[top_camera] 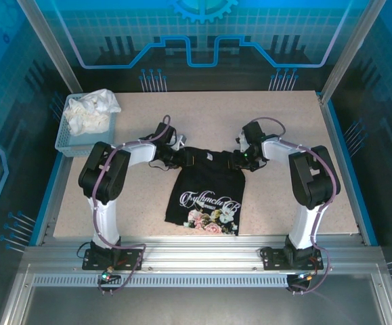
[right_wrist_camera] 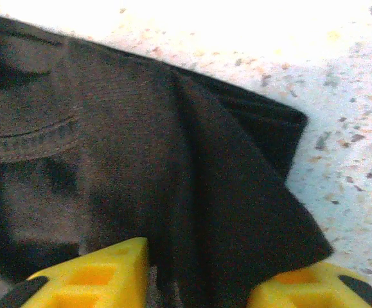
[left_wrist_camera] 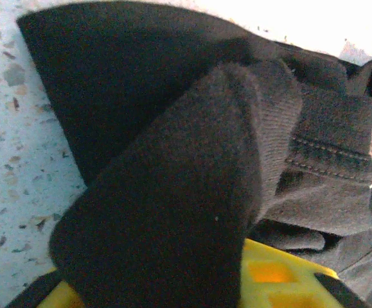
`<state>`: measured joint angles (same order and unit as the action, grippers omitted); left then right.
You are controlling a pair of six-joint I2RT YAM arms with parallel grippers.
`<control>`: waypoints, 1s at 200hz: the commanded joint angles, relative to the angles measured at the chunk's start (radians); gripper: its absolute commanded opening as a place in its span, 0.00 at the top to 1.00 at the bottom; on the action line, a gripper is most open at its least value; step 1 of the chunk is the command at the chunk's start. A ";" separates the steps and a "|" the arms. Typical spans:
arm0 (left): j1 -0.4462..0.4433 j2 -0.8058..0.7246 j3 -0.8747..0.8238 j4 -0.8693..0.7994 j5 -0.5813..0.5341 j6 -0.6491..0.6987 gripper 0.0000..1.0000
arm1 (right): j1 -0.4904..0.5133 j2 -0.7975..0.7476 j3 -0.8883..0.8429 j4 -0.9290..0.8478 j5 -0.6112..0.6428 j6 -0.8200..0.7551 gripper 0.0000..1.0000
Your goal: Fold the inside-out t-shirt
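The inside-out t-shirt (top_camera: 206, 193) lies black on the table with its sleeves folded in and a pink-white print toward the near hem. My left gripper (top_camera: 175, 158) sits at its far left corner and my right gripper (top_camera: 240, 160) at its far right corner. In the left wrist view a thick fold of the t-shirt (left_wrist_camera: 173, 128) is bunched up in my left gripper (left_wrist_camera: 173, 289), between the yellow fingers (left_wrist_camera: 282, 276). In the right wrist view a raised ridge of the t-shirt (right_wrist_camera: 108, 128) runs into my right gripper (right_wrist_camera: 195, 282), between its yellow fingers (right_wrist_camera: 89, 276).
A light blue basket (top_camera: 67, 139) holding a white cloth (top_camera: 91, 112) stands at the table's far left corner. The speckled tabletop (top_camera: 284, 122) lies bare beyond and beside the shirt. Aluminium frame posts and a blue rim edge the table.
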<state>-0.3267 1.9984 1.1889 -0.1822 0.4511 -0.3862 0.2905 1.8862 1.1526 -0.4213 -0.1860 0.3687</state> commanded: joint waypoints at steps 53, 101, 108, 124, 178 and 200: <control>0.050 -0.032 -0.027 0.099 0.034 -0.049 1.00 | -0.009 -0.038 -0.057 0.261 -0.135 0.029 1.00; 0.081 -0.129 -0.071 0.163 0.060 -0.073 1.00 | -0.055 -0.139 -0.090 0.333 -0.196 0.032 1.00; 0.088 -0.144 -0.085 0.180 0.069 -0.080 1.00 | -0.059 -0.155 -0.098 0.343 -0.203 0.033 1.00; 0.098 -0.176 -0.118 0.231 0.083 -0.101 1.00 | -0.065 -0.181 -0.119 0.372 -0.211 0.035 1.00; 0.113 -0.178 -0.065 0.291 0.084 -0.116 1.00 | -0.074 -0.153 -0.035 0.450 -0.228 0.069 1.00; 0.145 -0.177 0.067 0.276 0.076 -0.108 1.00 | -0.099 -0.131 0.122 0.421 -0.222 0.059 1.00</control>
<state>-0.2241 1.8381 1.0985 0.0551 0.5091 -0.4961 0.2321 1.7386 1.0973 -0.0429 -0.3988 0.4259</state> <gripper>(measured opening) 0.096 0.063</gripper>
